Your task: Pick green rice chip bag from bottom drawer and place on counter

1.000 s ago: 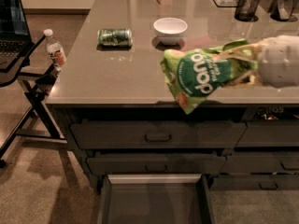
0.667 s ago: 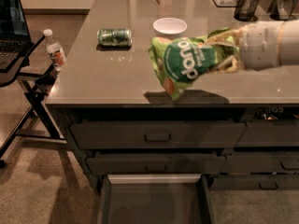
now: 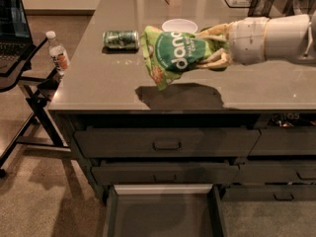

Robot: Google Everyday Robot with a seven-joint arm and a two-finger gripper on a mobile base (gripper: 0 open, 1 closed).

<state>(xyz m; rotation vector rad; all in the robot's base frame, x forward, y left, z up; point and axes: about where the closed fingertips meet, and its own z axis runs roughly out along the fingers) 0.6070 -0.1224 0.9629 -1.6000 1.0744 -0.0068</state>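
Note:
The green rice chip bag (image 3: 175,54) is a crinkly light-green bag with a dark green circle and white lettering. It hangs in the air above the counter (image 3: 98,83), over its front middle, and casts a shadow on the stone. My gripper (image 3: 216,47) reaches in from the right on a white arm and is shut on the bag's right end. The bottom drawer (image 3: 163,214) stands pulled open below the counter, with a pale back edge and a dark interior that shows nothing inside.
A green drink can (image 3: 120,39) lies on its side on the counter left of the bag. A white bowl (image 3: 179,25) sits behind the bag. A black mesh cup (image 3: 260,3) stands at the back right. A water bottle (image 3: 57,53) and laptop stand are at left.
The bag and my gripper have moved left and further over the counter, away from the front edge. The bag's shadow now lies on the countertop.

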